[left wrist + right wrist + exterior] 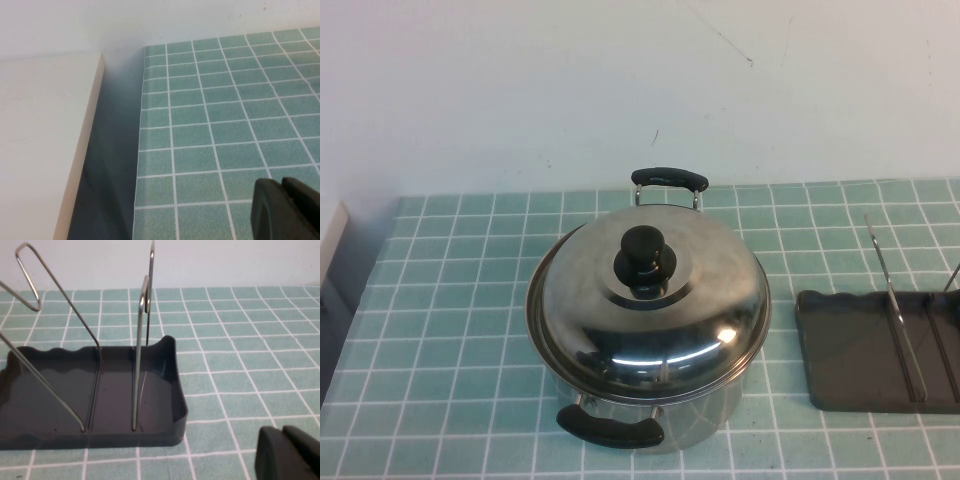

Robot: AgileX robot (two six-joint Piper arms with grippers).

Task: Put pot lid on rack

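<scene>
High view: pot lid (650,305) caps the pot (650,420), rack (880,350) apart; left gripper (287,210) and right gripper (287,455) out of view.

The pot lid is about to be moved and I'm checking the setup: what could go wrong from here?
1. The pot lid offers only its small black knob; the shiny dome may slip from a claw.
2. The rack is smaller than the lid, with thin wire prongs, so the lid might tip it.

The left claw sits over bare tiles; the right claw is beside the rack.
</scene>
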